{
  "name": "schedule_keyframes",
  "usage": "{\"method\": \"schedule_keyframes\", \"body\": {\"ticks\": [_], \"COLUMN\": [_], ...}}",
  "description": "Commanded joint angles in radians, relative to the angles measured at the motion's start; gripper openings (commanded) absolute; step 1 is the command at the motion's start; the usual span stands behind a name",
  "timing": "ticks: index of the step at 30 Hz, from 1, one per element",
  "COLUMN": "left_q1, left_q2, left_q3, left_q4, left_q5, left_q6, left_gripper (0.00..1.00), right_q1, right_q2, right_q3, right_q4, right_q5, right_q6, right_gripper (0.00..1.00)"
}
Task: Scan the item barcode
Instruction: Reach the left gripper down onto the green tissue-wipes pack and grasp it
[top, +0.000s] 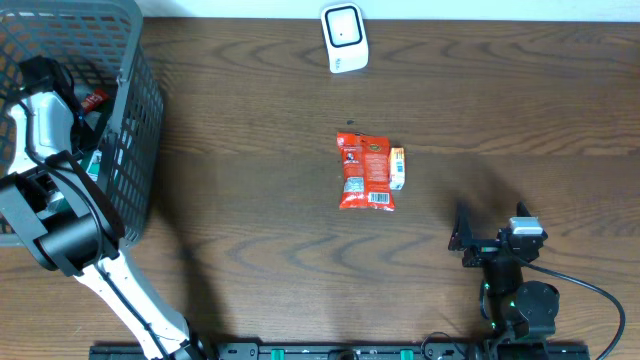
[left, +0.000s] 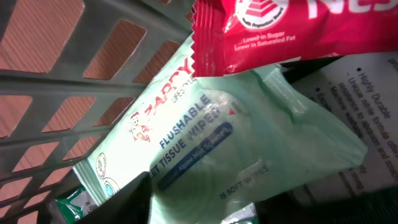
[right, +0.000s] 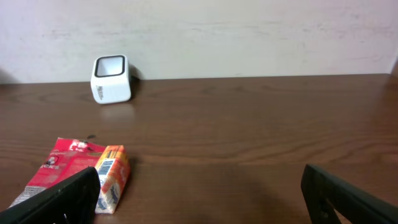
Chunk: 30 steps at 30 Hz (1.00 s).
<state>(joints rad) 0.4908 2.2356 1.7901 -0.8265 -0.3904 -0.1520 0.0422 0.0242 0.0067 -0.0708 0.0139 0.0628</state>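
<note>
The left fingers (left: 124, 208) are down in the grey basket (top: 140, 120), dark shapes at the frame's lower edge beside the green wipes pack (left: 205, 143). I cannot tell whether they grip it. A red wrapper (left: 280, 31) overlaps the pack's top. The right fingers (right: 62, 199) stand wide apart, holding nothing, raised over the brown wood counter (top: 250, 250). A red packet (top: 364, 172) and a small box (top: 397, 168) lie just ahead. The white scanner (top: 344, 37) stands well beyond, by a pale wall (right: 249, 31).

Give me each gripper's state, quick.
Left gripper: down in the basket, close over the wipes pack; half open.
Right gripper: open, holding nothing.
</note>
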Motion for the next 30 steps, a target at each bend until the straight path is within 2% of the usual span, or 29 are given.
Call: {"method": "schedule_keyframes", "body": {"ticks": [1, 8, 9, 12, 13, 17, 22, 26, 28, 29, 30], "left_q1": [0.018, 0.019, 0.019, 0.018, 0.018, 0.019, 0.019, 0.019, 0.021, 0.022, 0.023], "left_q2": [0.007, 0.007, 0.007, 0.0, -0.013, -0.099, -0.21, -0.226, -0.222, -0.219, -0.217], "left_q3": [-0.035, -0.08, -0.08, -0.077, -0.074, -0.071, -0.071, -0.071, -0.071, -0.071, -0.072], "left_q4": [0.019, 0.062, 0.063, 0.062, 0.062, 0.063, 0.066, 0.057, 0.053, 0.052, 0.051], "left_q5": [-0.009, 0.001, 0.0, 0.0, 0.0, 0.0, 0.026, 0.075, 0.075, 0.075, 0.076], "left_q6": [0.002, 0.002, 0.002, 0.002, 0.002, 0.002, -0.01, -0.008, -0.006, -0.004, -0.004], "left_gripper": [0.48, 0.46, 0.4, 0.11, 0.08, 0.07, 0.07, 0.09, 0.17, 0.26, 0.45], "right_q1": [-0.011, -0.011, -0.011, -0.011, -0.011, -0.011, -0.011, -0.011, -0.011, -0.011, -0.011], "right_q2": [-0.004, -0.004, -0.004, -0.004, -0.004, -0.004, -0.004, -0.004, -0.004, -0.004, -0.004], "right_q3": [-0.001, -0.001, -0.001, -0.001, -0.001, -0.001, -0.001, -0.001, -0.001, -0.001, -0.001], "right_q4": [-0.004, -0.004, -0.004, -0.004, -0.004, -0.004, -0.004, -0.004, -0.004, -0.004, -0.004], "right_q5": [-0.005, -0.005, -0.005, -0.005, -0.005, -0.005, -0.005, -0.005, -0.005, -0.005, -0.005], "right_q6": [-0.012, -0.012, -0.012, -0.012, -0.012, -0.012, -0.012, -0.012, -0.012, -0.012, -0.012], "right_gripper": [0.99, 0.99, 0.99, 0.99, 0.99, 0.99, 0.99, 0.99, 0.99, 0.99, 0.99]}}
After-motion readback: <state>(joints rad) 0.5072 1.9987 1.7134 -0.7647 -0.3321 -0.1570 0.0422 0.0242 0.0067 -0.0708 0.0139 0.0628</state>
